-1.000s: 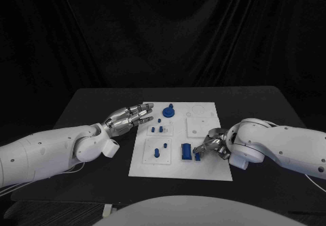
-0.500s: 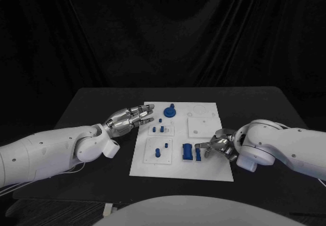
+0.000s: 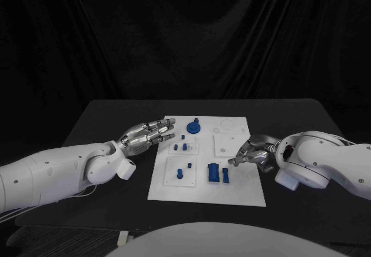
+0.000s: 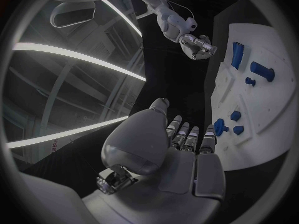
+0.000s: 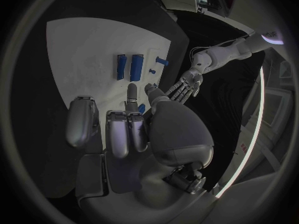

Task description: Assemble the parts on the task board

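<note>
Task board (image 3: 236, 190), a white plate, lies mid-table on the black table (image 3: 101, 115), long side running away from the robot. No readable writing or labels on it.

Blue parts on the board: round knob part (image 3: 192, 127) with a short peg near the far left corner; small pegs (image 3: 180, 146) in a raised square left of centre; two pegs (image 3: 178, 173) standing in a raised square by the near left side; two upright rectangular blocks (image 3: 212, 172), the wider one beside a slimmer block (image 3: 225, 174), near the board's middle toward the near edge. A blank raised white square (image 3: 224, 142) sits toward the right edge; a faint circular outline (image 3: 225, 126) near the far right corner.

Right hand (image 3: 249, 155) hovers at the board's right edge, just beside the slim block, not touching it; fingers curled in, nothing held, as the right wrist view (image 5: 127, 127) confirms with the two blocks (image 5: 129, 67) lying clear ahead of the fingertips. Right arm bends in from the table's right side.

Left hand (image 3: 147, 134) sits at the board's left edge near the far corner, palm turned sideways, fingers stretched out and slightly apart, pointing toward the knob part, holding nothing. Left wrist view shows those fingers (image 4: 187, 137) extended beside the board's edge, knob part (image 4: 219, 126) just beyond them.
</note>
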{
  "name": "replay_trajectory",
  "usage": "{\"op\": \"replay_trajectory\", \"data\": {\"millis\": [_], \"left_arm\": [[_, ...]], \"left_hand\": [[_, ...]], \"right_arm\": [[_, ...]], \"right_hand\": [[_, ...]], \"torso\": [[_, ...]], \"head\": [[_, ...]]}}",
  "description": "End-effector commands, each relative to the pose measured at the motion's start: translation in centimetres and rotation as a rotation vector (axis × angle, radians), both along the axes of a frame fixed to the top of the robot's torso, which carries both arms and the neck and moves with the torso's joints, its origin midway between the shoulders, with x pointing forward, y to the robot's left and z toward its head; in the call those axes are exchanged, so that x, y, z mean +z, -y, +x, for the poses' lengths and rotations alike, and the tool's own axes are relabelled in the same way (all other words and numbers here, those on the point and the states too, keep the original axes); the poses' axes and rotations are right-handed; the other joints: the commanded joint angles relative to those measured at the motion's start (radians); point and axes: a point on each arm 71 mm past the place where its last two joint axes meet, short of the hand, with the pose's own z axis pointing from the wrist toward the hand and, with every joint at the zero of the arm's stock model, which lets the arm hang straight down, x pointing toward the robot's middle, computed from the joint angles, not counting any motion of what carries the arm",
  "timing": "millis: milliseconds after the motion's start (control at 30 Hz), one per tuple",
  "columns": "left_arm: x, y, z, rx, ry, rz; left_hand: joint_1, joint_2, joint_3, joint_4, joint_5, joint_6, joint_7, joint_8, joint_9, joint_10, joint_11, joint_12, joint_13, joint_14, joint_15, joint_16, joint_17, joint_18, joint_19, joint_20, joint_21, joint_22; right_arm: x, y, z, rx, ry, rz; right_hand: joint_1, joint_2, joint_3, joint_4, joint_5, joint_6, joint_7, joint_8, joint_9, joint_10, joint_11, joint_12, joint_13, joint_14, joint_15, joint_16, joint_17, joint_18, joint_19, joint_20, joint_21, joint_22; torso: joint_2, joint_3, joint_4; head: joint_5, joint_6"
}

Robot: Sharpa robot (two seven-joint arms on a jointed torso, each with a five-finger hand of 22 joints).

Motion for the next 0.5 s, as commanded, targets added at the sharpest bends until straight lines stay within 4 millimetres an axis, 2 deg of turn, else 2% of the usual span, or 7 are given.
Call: {"op": "replay_trajectory", "data": {"millis": [33,67,100,167,233,433,500], "left_arm": [[0.1,0.1,0.0,0.003,0.010,-0.023],[0.1,0.1,0.0,0.003,0.010,-0.023],[0.1,0.1,0.0,0.003,0.010,-0.023],[0.1,0.1,0.0,0.004,0.009,-0.022],[0.1,0.0,0.0,0.004,0.009,-0.021],[0.1,0.1,0.0,0.001,0.007,-0.022],[0.1,0.2,0.0,0.000,0.007,-0.023]], "left_hand": [[0.009,0.000,0.002,-0.001,0.006,0.002,0.005,0.005,0.002,0.002,-0.005,0.003,0.000,0.000,0.005,0.003,0.001,0.016,-0.001,0.008,0.005,0.000],[0.009,0.000,0.002,-0.001,0.006,0.002,0.005,0.005,0.002,0.002,-0.005,0.003,0.000,0.000,0.005,0.003,0.001,0.016,-0.001,0.008,0.005,0.000],[0.009,0.000,0.002,-0.001,0.006,0.002,0.005,0.005,0.002,0.002,-0.005,0.003,0.000,0.000,0.005,0.003,0.001,0.016,-0.001,0.008,0.005,0.000],[0.009,0.000,0.002,-0.001,0.006,0.002,0.005,0.005,0.002,0.002,-0.005,0.003,0.000,0.000,0.005,0.003,0.001,0.016,-0.001,0.008,0.005,0.000],[0.010,-0.001,0.004,-0.003,0.008,0.002,0.005,0.005,0.002,0.003,-0.004,0.004,0.000,0.001,0.005,0.004,0.001,0.016,-0.001,0.008,0.005,0.001],[0.010,-0.001,0.004,-0.003,0.008,0.002,0.005,0.005,0.002,0.003,-0.004,0.004,0.000,0.001,0.005,0.004,0.001,0.016,-0.001,0.008,0.005,0.001],[0.010,-0.001,0.004,-0.003,0.008,0.002,0.005,0.005,0.002,0.003,-0.004,0.004,0.000,0.001,0.005,0.004,0.001,0.016,-0.001,0.008,0.005,0.001]], "right_arm": [[0.3,-0.7,-0.4,0.145,0.216,-0.059],[0.2,-0.7,-0.4,0.150,0.220,-0.063],[0.0,-0.9,-0.8,0.184,0.244,-0.082],[-0.2,-1.0,-1.1,0.213,0.265,-0.099],[-0.5,-1.1,-1.4,0.241,0.290,-0.122],[-1.3,-1.2,-1.8,0.279,0.333,-0.165],[-1.5,-1.2,-1.9,0.284,0.339,-0.168]], "right_hand": [[0.033,-0.003,-0.044,-0.002,-0.060,-0.018,-0.009,0.059,0.037,0.105,-0.014,0.006,0.263,0.089,-0.011,0.005,0.191,-0.001,0.048,-0.009,0.016,0.181],[0.033,-0.003,-0.044,-0.002,-0.060,-0.018,-0.009,0.059,0.037,0.105,-0.014,0.006,0.263,0.089,-0.011,0.005,0.191,-0.001,0.048,-0.009,0.016,0.181],[0.061,-0.006,-0.057,-0.012,-0.094,-0.027,-0.013,0.084,0.053,0.105,-0.016,0.006,0.263,0.090,-0.013,0.005,0.193,-0.002,0.049,-0.011,0.023,0.183],[0.094,-0.008,-0.062,-0.028,-0.116,-0.039,-0.015,0.104,0.067,0.105,-0.018,0.006,0.263,0.090,-0.017,0.006,0.197,-0.003,0.050,-0.014,0.029,0.184],[0.126,-0.004,-0.092,-0.033,-0.133,-0.069,-0.020,0.165,0.109,0.105,-0.024,0.006,0.263,0.091,-0.023,0.008,0.201,-0.005,0.051,-0.019,0.036,0.186],[0.141,0.011,-0.170,0.000,-0.146,-0.124,-0.030,0.313,0.218,0.105,-0.034,0.006,0.263,0.090,-0.027,0.007,0.198,-0.004,0.051,-0.024,0.031,0.185],[0.146,0.013,-0.186,0.008,-0.152,-0.138,-0.031,0.342,0.242,0.105,-0.036,0.006,0.263,0.090,-0.029,0.005,0.194,-0.003,0.050,-0.025,0.028,0.185]], "torso": [[-0.001,0.0001,-0.0008],[-0.001,0.0001,-0.0008],[0.000,-0.0002,-0.0014],[0.000,-0.0005,-0.0007],[0.001,-0.0005,0.0002],[0.002,-0.0005,0.0004],[0.002,-0.0002,0.0002]], "head": [[-0.002,0.000],[-0.002,0.000],[-0.003,0.000],[-0.004,0.000],[-0.006,0.000],[-0.006,0.000],[-0.003,0.000]]}}
